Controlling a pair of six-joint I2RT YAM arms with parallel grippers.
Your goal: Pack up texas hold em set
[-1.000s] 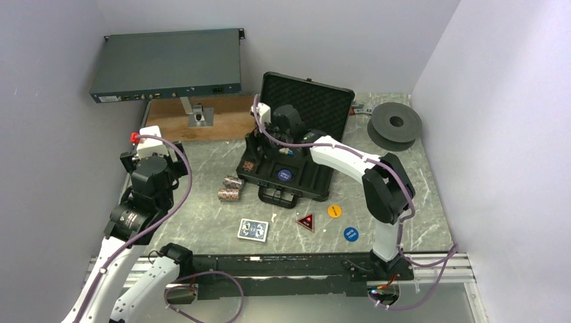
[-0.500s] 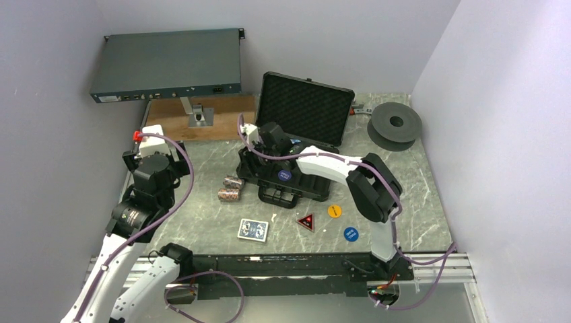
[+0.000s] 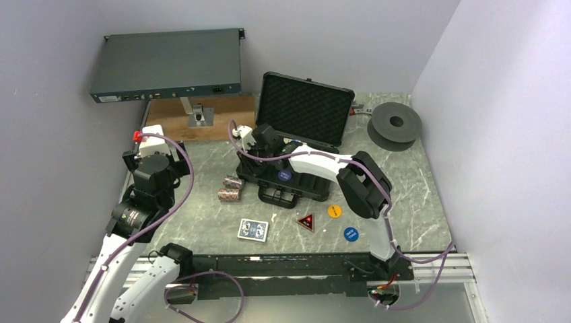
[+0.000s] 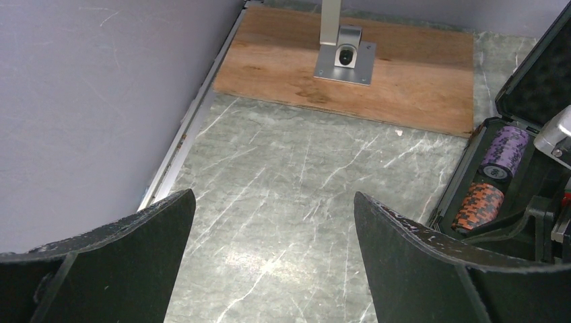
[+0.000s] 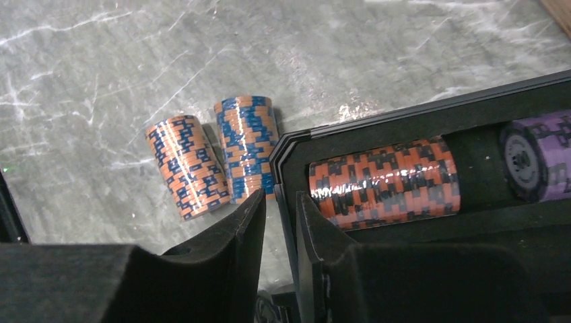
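As right jaws pinch briefcase (image 5: 417, 108), purple roll (image 5: 542, 158) cropped

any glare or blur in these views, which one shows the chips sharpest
Right wrist: the sharpest close-up, with a glare streak along the orange-and-black poker chip roll in the black plastic briefcase. Left wrist: a soft bright reflection on the grey marbled tabletop, focus otherwise holds. Top external: even light and soft shadows, but small items lack detail.
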